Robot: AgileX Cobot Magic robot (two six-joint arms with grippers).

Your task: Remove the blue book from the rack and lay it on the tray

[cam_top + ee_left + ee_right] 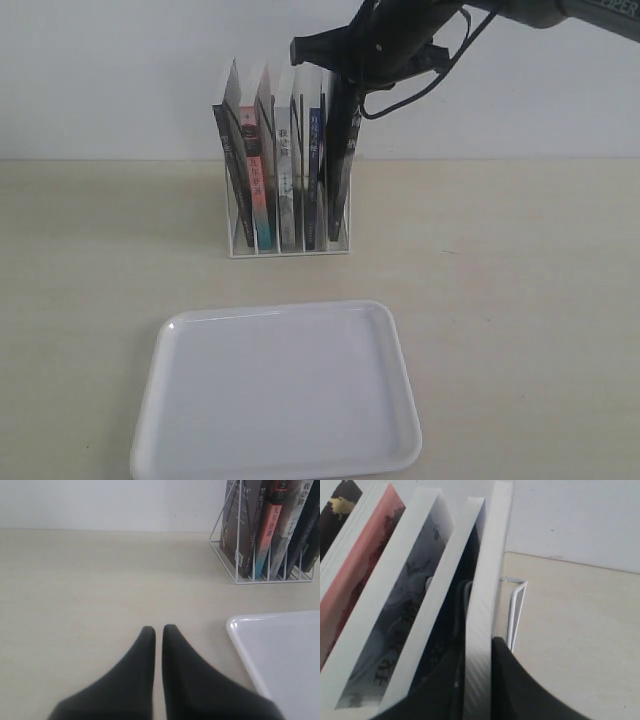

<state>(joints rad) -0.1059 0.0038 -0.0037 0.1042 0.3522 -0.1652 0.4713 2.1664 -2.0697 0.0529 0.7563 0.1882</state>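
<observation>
Fingers of the right gripper (477,652) are pinching the top edge of the end book (484,595) in the rack (288,251), where it is still standing between the wires, the blue book (315,160) seemingly sitting one slot over, while the left gripper (156,630) is idling pressed together beside the tray (280,400).

White wall (110,70) running behind a pale beige table (520,300) — faint wood grain showing, soft even light falling across both, edges meeting straight.
</observation>
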